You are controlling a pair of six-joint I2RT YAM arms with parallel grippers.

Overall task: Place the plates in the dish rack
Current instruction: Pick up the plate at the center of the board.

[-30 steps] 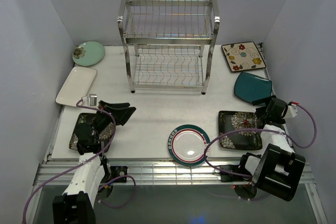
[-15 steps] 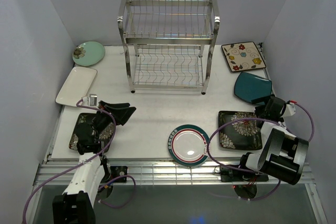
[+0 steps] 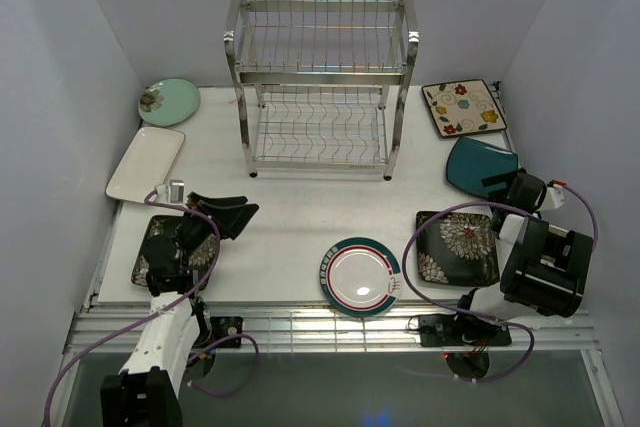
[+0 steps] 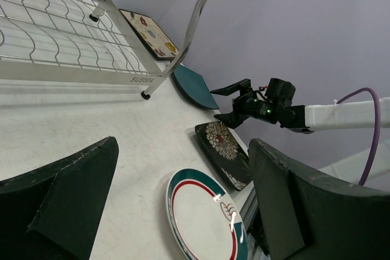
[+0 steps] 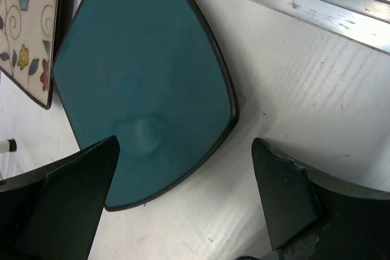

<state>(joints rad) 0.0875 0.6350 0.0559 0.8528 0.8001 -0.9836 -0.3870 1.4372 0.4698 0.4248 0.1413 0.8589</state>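
At the desk's (image 3: 290,207) right edge, the teal plate (image 5: 140,83) lies flat just below and ahead of the right fingers (image 5: 67,199) — spread wide, holding nothing, framing its near edge — while the left fingers (image 4: 67,193), equally wide and empty, hang well apart from it
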